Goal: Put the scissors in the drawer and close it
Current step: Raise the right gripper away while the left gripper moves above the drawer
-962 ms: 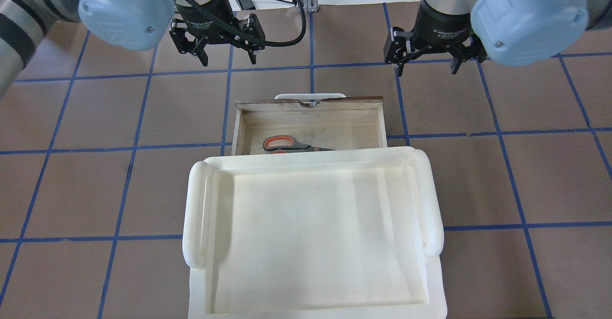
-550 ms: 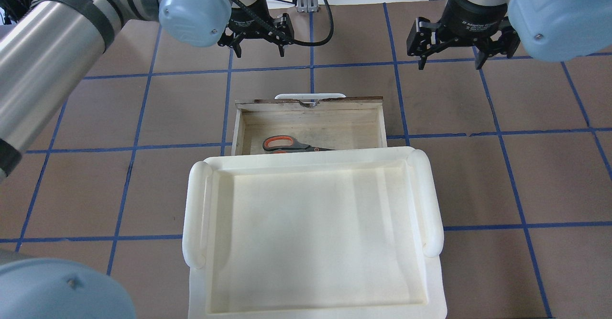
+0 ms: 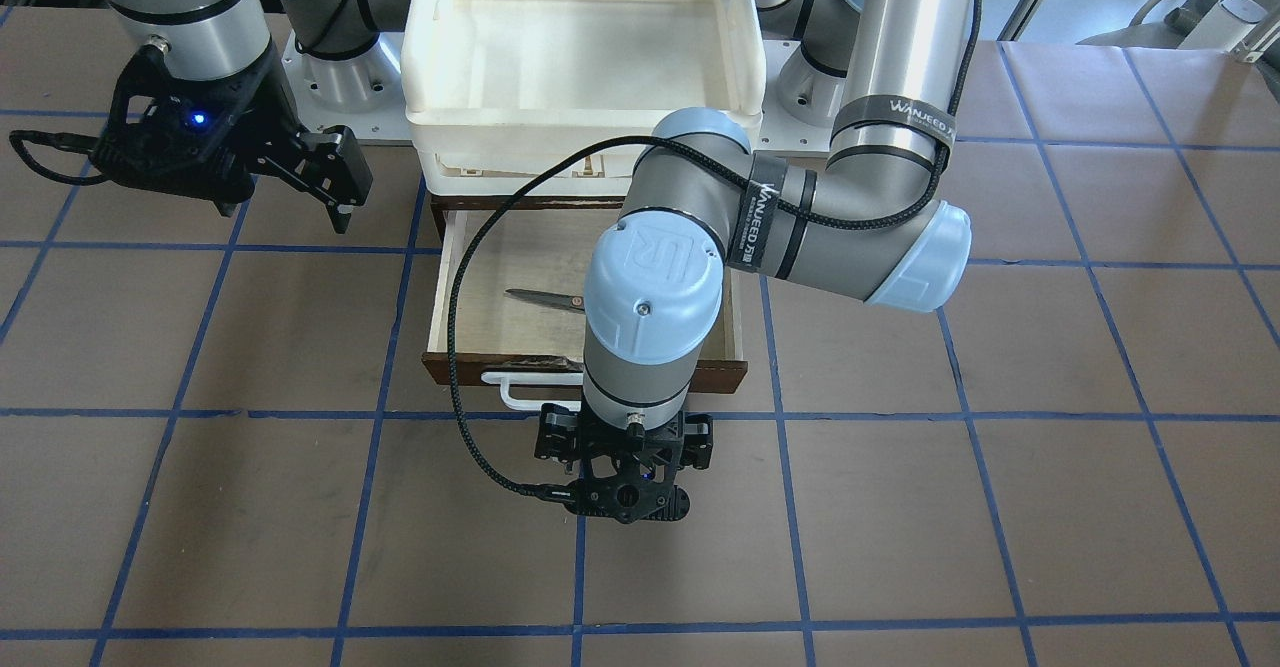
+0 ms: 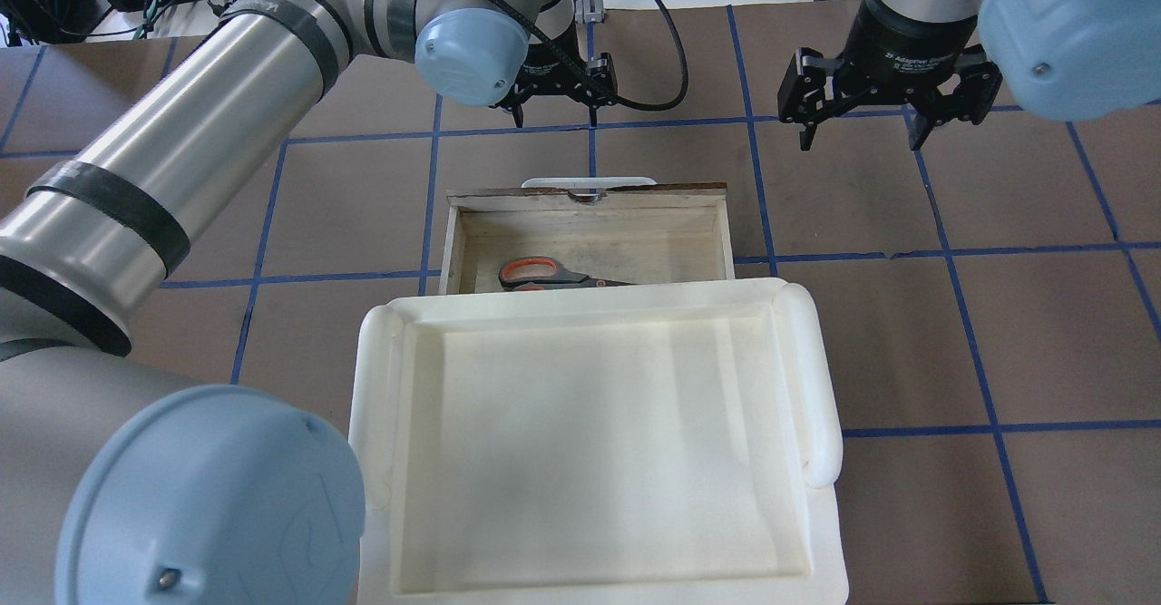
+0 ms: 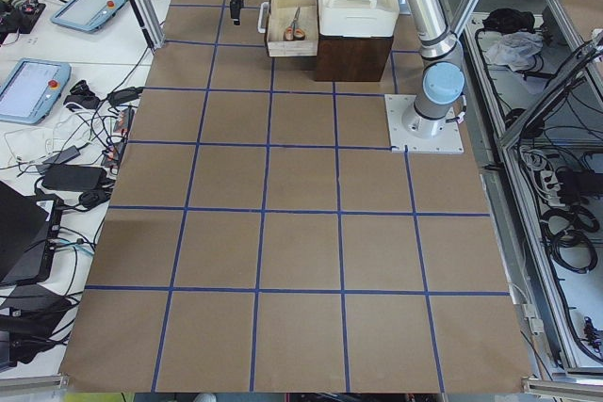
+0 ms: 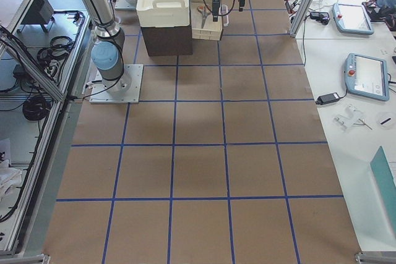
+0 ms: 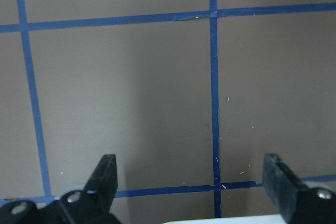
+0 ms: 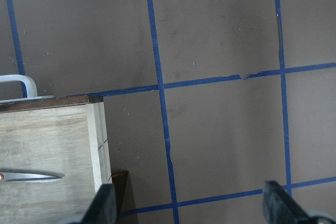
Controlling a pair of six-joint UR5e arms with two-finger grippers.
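Under the cream tray, the drawer stands pulled out toward the far side, so placing looks done and closing is the step in hand. Just beyond its front the left gripper hovers, fingers spread wide, holding nothing; next it should drop and push the white handle inward. Far right, the right gripper also gapes empty. Inside the drawer the scissors lie flat.

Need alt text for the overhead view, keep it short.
An open wooden drawer sits mid-table with scissors lying inside, partly hidden by the rim of a cream tray in the foreground. The left hand, open, hangs just beyond the drawer's white handle; the right hand, also open, hangs at the view's upper right.
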